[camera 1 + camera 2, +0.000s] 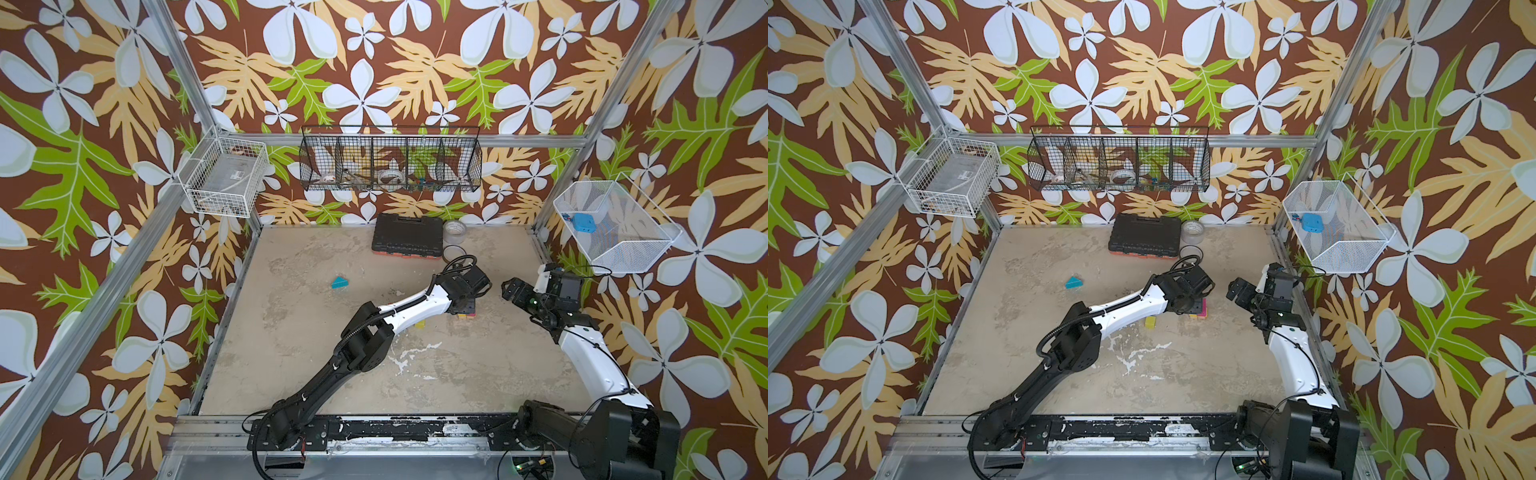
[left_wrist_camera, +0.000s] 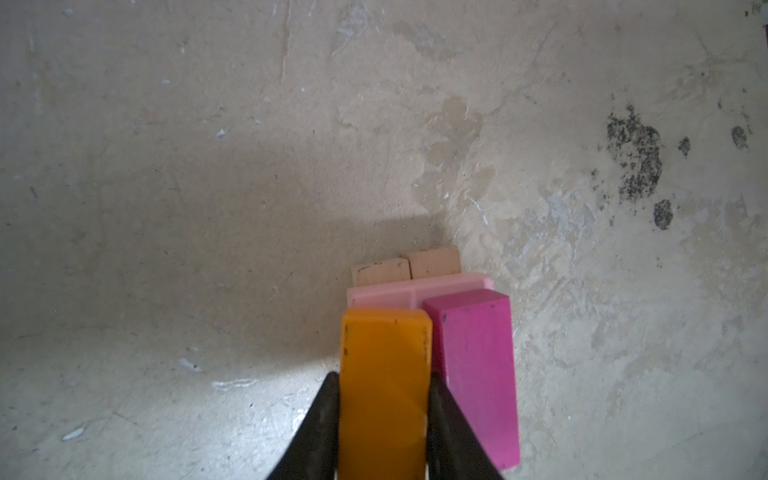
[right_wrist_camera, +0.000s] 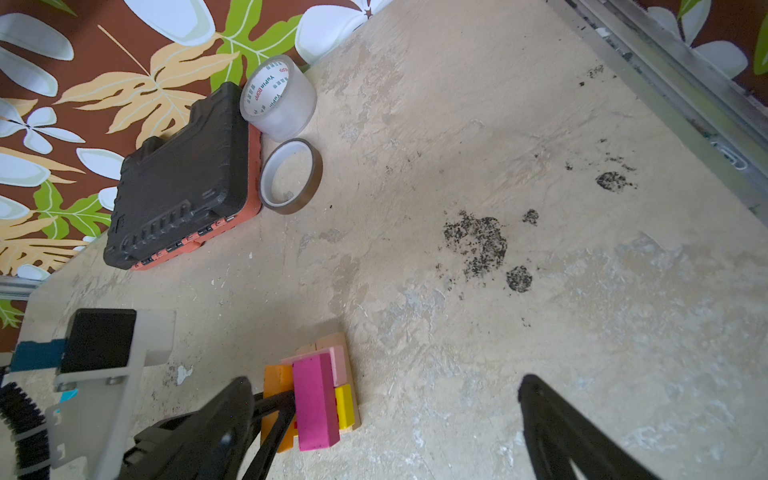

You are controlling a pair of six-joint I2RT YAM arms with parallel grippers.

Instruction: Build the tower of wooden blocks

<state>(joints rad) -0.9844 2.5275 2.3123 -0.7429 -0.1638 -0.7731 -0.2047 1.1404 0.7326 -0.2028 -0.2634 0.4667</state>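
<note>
**Tower partly built, orange brick in hand**

Left to right: the teal wedge [image 1: 340,282] lies alone, well apart from the stack. A loose yellow block [image 1: 1150,322] sits near the tower [image 3: 320,395], which has plain planks [image 2: 409,266] lowest, then pink, then a magenta brick [image 2: 478,353]. My left gripper [image 2: 382,376] pinches the orange brick [image 2: 384,345] just beside the magenta one. My right gripper [image 3: 386,382] hangs spread wide, empty. I judge several pieces are left to place. The table [image 1: 316,365] is scuffed beige, and floral wallpaper and wire baskets ring it.
</note>
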